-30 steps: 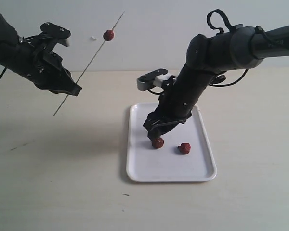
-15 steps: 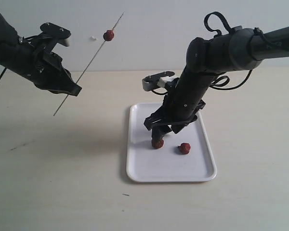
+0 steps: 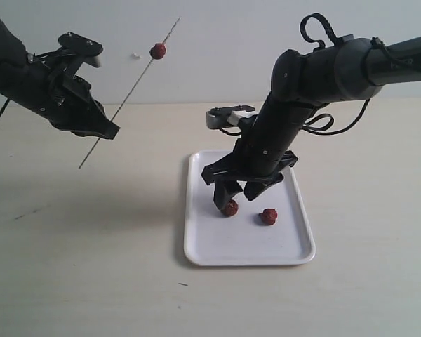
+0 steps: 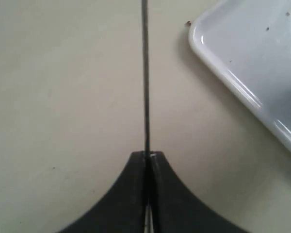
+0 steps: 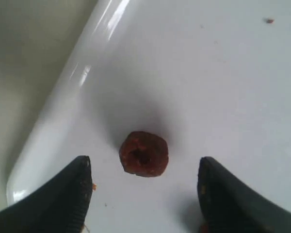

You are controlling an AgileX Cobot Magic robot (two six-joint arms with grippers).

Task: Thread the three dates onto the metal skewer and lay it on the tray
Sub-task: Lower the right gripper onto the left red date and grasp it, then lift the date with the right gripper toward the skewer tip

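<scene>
Straddling a loose date (image 5: pixel 143 153) on the tray (image 3: pixel 196 246), right gripper (image 3: pixel 236 199) spread wide | left gripper (image 4: pixel 148 158) clenched on the metal skewer (image 4: pixel 145 73), one date (image 3: pixel 158 50) threaded | third date (image 3: pixel 269 216) lies nearby | tip: centre, close gently; fingertips seemingly low enough.

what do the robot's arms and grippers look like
The left arm and right arm are matte black. The right one is a thick tube with a rounded elbow, looped black cables and a small silver-white block near its wrist. The left gripper and right gripper have black tapered jaws. No markings are readable.
</scene>
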